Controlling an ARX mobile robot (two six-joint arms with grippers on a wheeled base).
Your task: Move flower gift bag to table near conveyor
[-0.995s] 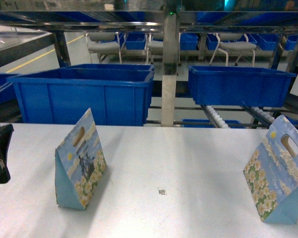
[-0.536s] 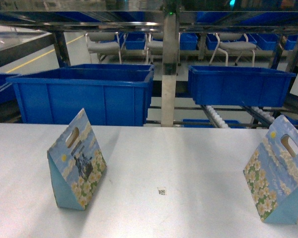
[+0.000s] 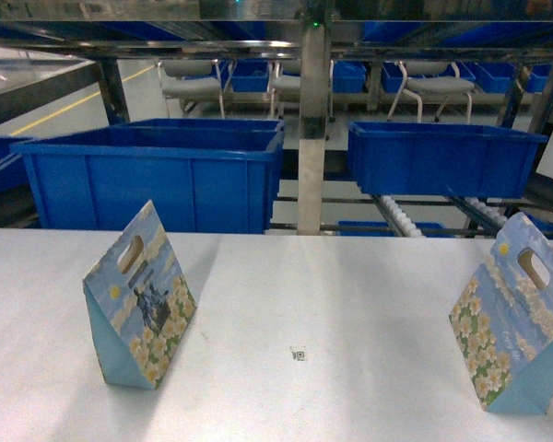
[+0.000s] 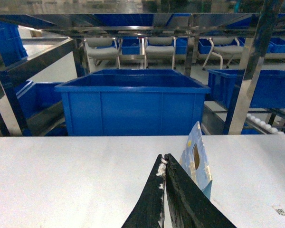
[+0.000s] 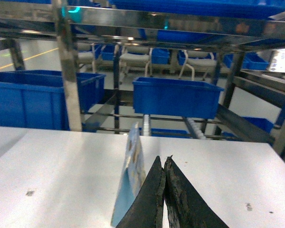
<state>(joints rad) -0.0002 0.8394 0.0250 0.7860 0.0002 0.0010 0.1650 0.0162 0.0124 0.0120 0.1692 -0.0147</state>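
We see two triangular flower-printed paper gift bags (image 3: 138, 308) (image 3: 514, 322) upright on the white matte bench (image 3: 332, 304), before the steel roller conveyor (image 3: 311, 120) (blue plastic bins' (image 3: 152, 175) contents hidden). Left tool (image 4: 164, 164) and right tool (image 5: 163, 165) are both closed, empty.

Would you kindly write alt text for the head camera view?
Two flower gift bags stand upright on a white table, one at the left and one at the right edge. Behind them, steel racking holds blue bins. No gripper shows here.
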